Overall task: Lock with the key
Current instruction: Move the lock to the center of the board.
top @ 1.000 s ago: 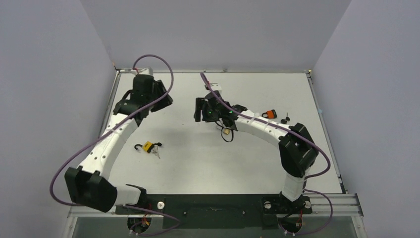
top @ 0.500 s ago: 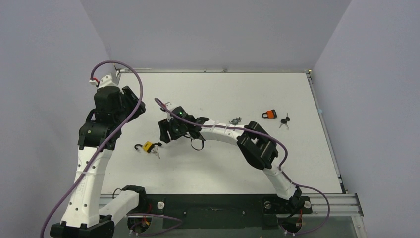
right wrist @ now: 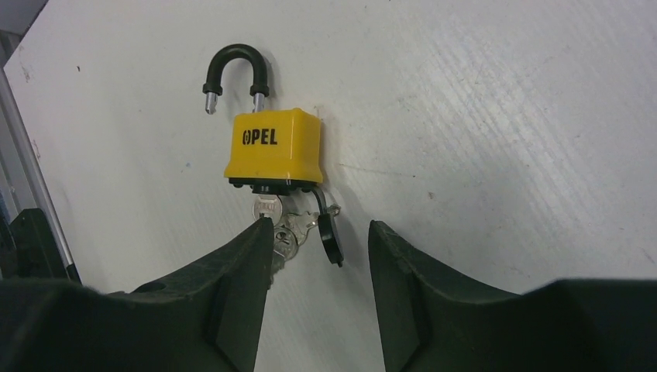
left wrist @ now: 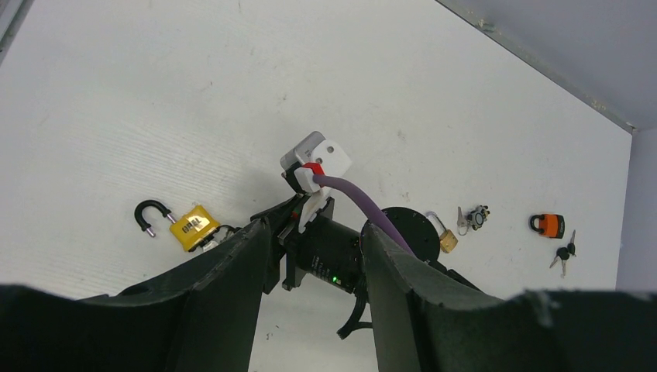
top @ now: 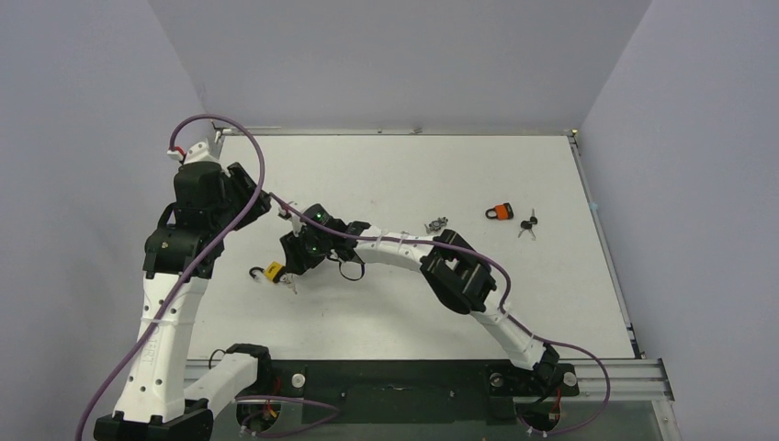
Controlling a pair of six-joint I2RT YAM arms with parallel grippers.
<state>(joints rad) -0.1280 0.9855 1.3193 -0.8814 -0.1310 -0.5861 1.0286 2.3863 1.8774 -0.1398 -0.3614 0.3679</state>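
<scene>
Right gripper apart, at the key in yellow padlock; left gripper apart, empty; padlock likely heavy, rigid; pinch the thin, slick key head.

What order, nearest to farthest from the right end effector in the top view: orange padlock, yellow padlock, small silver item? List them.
1. yellow padlock, just beside the right end effector, on the table's left part.
2. small silver item, mid-table.
3. orange padlock, farther right.
</scene>
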